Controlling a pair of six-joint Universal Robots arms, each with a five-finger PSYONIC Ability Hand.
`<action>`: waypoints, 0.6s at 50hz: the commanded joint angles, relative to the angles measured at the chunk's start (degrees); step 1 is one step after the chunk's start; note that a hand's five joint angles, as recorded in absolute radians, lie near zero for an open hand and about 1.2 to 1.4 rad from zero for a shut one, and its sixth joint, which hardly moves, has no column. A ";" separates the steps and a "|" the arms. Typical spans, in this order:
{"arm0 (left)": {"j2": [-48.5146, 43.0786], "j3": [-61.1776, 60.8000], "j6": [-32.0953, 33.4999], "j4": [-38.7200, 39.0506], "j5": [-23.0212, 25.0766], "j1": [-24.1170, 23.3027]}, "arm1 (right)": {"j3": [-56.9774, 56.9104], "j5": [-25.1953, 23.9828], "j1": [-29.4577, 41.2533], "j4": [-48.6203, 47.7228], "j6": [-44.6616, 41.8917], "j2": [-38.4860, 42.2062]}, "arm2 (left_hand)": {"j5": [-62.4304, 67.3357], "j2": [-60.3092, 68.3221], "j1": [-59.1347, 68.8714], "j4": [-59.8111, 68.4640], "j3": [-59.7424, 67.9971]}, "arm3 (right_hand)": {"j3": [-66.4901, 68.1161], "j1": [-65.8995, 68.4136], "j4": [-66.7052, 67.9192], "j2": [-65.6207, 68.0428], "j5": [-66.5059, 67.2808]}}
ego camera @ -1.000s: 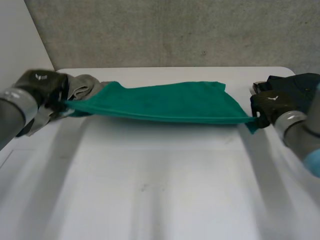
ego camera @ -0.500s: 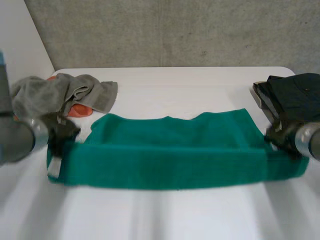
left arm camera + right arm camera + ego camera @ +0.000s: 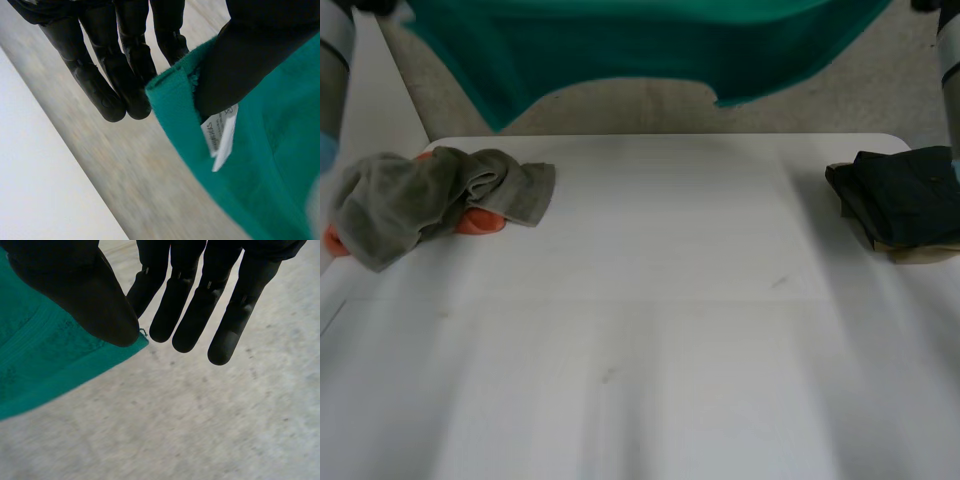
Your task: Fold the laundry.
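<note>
Towel (image 3: 620, 40) hangs stretched high above the table (image 3: 650, 300), long axis 9 to 3 o'clock; the left hand (image 3: 240, 55) pinches its 9 o'clock corner, the right hand (image 3: 75, 290) its 3 o'clock corner, thumbs clamped.

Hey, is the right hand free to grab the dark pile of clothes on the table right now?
Probably not yet. The right hand pinches a corner of the green towel, held high above the table, so it is occupied. Nothing on the table blocks the way to the dark pile of clothes.
</note>
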 commanded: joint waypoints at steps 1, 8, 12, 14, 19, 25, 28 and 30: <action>-1.40 -13.75 3.33 1.94 0.88 0.65 | 7.87 -0.39 -0.69 2.26 -0.52 1.84 | 13.11 11.38 14.24 11.38 11.83 | 11.89 15.10 11.47 12.41 10.84; -1.76 -30.19 9.64 4.14 7.03 0.65 | 19.47 -2.49 -2.97 12.18 -1.92 3.43 | 13.11 11.38 14.24 11.38 11.83 | 11.89 15.10 11.47 12.41 10.84; -0.18 -37.32 15.62 1.60 8.71 1.44 | 25.90 -3.38 -4.21 19.92 -6.66 2.29 | 13.11 11.38 14.24 11.38 11.83 | 11.89 15.10 11.47 12.41 10.84; 1.93 -41.63 19.67 -2.35 8.53 2.05 | 29.59 -3.20 -5.43 26.06 -11.75 -0.43 | 13.11 11.38 14.24 11.38 11.83 | 11.89 15.10 11.47 12.41 10.84; 9.57 -49.98 28.02 -19.21 5.46 3.63 | 38.55 -3.55 -11.76 43.64 -28.09 -9.13 | 13.11 11.38 14.24 11.38 11.83 | 11.89 15.10 11.47 12.41 10.84; 14.67 -53.24 32.51 -39.51 6.76 4.95 | 45.06 -6.70 -15.99 51.14 -43.48 -15.28 | 13.11 11.38 14.24 11.38 11.83 | 11.89 15.10 11.47 12.41 10.84; 15.56 -51.67 32.69 -40.42 9.05 4.78 | 44.90 -8.29 -15.38 50.26 -42.10 -15.82 | 13.11 11.38 14.24 11.38 11.83 | 11.89 15.10 11.47 12.41 10.84; 15.47 -50.09 32.43 -40.16 9.32 4.43 | 44.11 -8.74 -14.85 49.56 -40.26 -15.47 | 13.11 11.38 14.24 11.38 11.83 | 11.89 15.10 11.47 12.41 10.84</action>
